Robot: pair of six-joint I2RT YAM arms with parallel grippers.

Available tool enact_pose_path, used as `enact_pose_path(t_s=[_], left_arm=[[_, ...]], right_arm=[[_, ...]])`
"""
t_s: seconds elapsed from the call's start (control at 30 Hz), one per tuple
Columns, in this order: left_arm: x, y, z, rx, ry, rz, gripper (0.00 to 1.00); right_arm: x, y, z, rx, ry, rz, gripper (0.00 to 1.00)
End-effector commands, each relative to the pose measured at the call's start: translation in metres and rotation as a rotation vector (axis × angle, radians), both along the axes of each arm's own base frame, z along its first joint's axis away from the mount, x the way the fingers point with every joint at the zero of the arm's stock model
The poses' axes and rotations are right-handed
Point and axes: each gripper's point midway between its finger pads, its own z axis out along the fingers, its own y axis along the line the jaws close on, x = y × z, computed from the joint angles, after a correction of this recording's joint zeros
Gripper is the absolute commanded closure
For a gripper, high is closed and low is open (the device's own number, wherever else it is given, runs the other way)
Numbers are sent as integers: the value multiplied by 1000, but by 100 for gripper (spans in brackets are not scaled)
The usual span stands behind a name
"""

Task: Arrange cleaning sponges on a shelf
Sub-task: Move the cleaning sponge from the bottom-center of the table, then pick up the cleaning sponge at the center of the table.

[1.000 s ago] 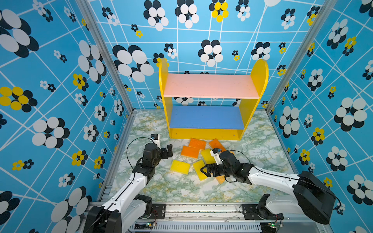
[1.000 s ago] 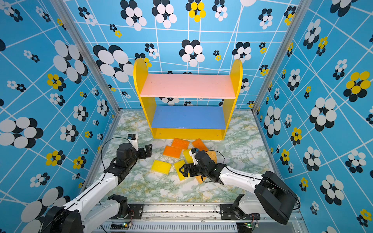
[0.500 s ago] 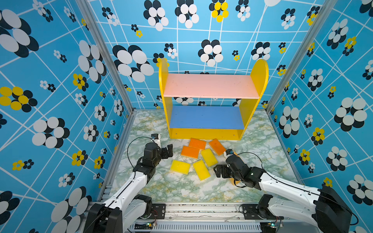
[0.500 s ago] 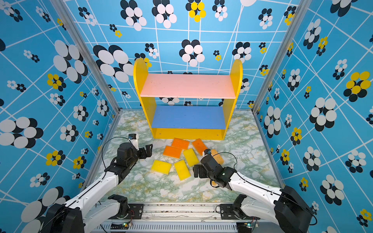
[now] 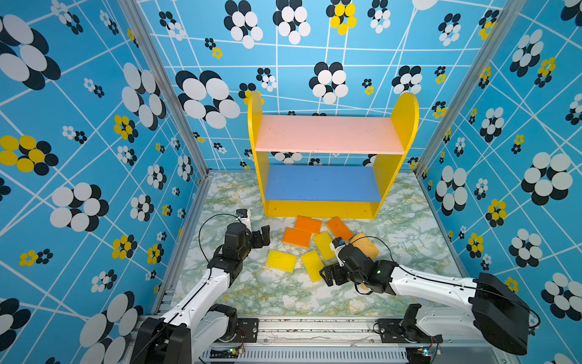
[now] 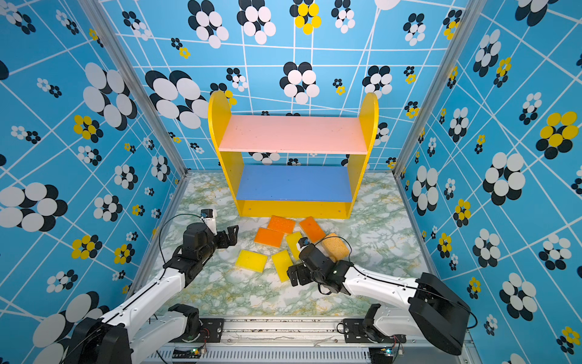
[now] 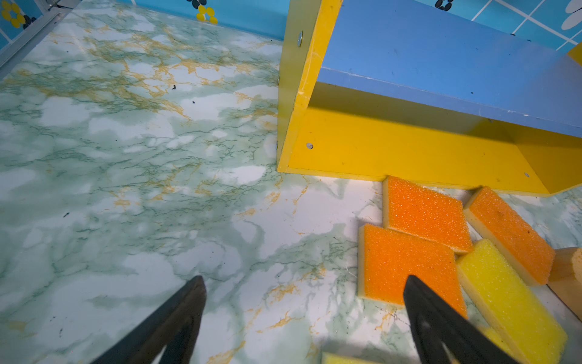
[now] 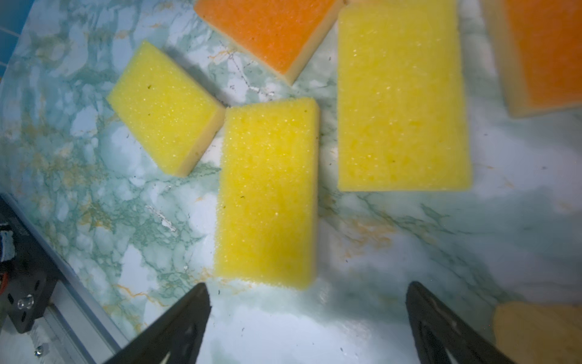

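**A:** How is the scene laid out, and why so?

**B:** The far side of the marbled tabletop (image 5: 409, 220) is taken up by the shelf (image 5: 321, 208). Its open front is turned toward the arms, presumably so that every tier can be reached from the near side. All of its boards are seen bare. The cleaning sponges (image 5: 296, 237) are scattered flat on the tabletop just near of the yellow base, between the two arms.

**A:** And the grippers?

**B:** The left gripper (image 5: 263, 236) is held wide and empty, just left of the cluster and clear of it. The right gripper (image 5: 329, 275) is likewise spread wide with nothing in it. It is poised low by the near end of a yellow sponge (image 5: 312, 265) (the spread is judged ample for that sponge's short side).

**A:** Which way are the sponges pointed?

**B:** That yellow sponge is laid with its long axis near to far, slightly slanted. The leftmost yellow sponge (image 5: 281, 261) is set more left to right. An orange sponge (image 5: 338, 227) at the right is run diagonally, far-left to near-right. A tan block (image 5: 365, 245) is lodged just near and right of it, partly hidden by the right arm.
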Motion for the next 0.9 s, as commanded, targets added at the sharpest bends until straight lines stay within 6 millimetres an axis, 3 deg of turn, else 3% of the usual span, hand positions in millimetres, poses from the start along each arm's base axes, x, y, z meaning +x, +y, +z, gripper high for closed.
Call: enact_pose_path(t_s=[0.0,0.43,0.87], left_arm=[[4,-5,18,-21,-47,-12,1],[0,-2,17,-8,-48,-7,1],[-2,-2,18,-18,-50,-7,1]], right_arm=[[4,22,5,-19,-44,44,1],[5,45,-8,-105,-46,61,1],[4,36,-18,-143,-52,31,4]])
